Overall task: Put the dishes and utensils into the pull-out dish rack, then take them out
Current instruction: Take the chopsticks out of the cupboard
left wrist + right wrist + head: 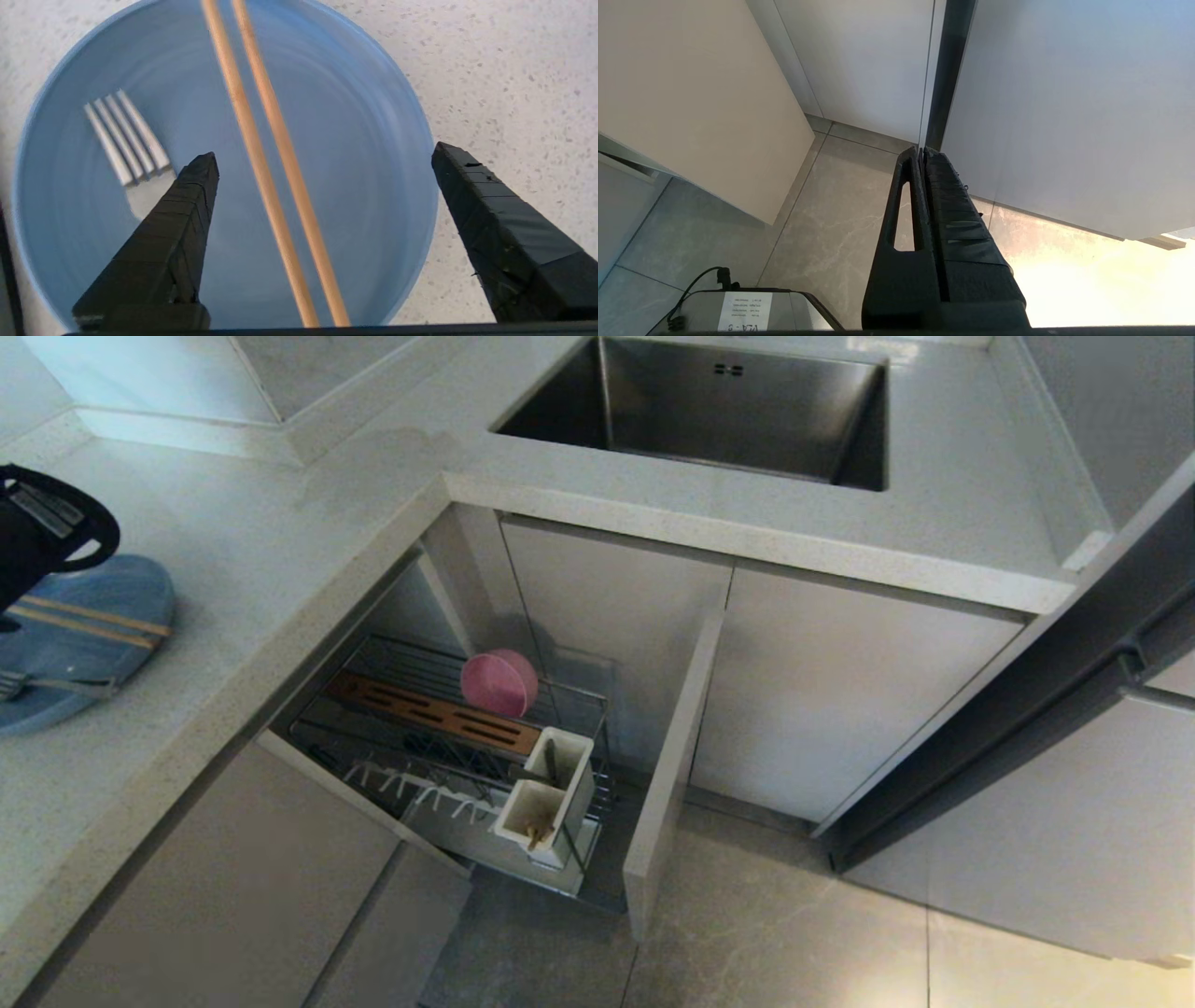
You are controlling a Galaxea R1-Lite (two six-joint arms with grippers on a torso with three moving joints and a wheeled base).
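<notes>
On the counter at the left lies the blue plate (89, 649) (373, 140), with the wooden chopsticks (89, 621) (261, 163) and the silver fork (56, 684) (126, 135) on it. My left gripper (323, 151) hovers just above the plate, open, its fingers either side of the chopsticks and touching nothing. The pull-out dish rack (373, 733) stands open below the counter. A pink bowl (499, 683) stands on edge at its back. In its white utensil box (551, 793) a thin grey handle shows. My right gripper (921, 150) is shut and empty, well above the floor.
A steel sink (728, 411) is set in the counter behind the rack. The rack's beige front panel (667, 775) juts out to the right of the basket. Cabinet doors (1045, 102) and floor tiles (831, 224) surround the right gripper.
</notes>
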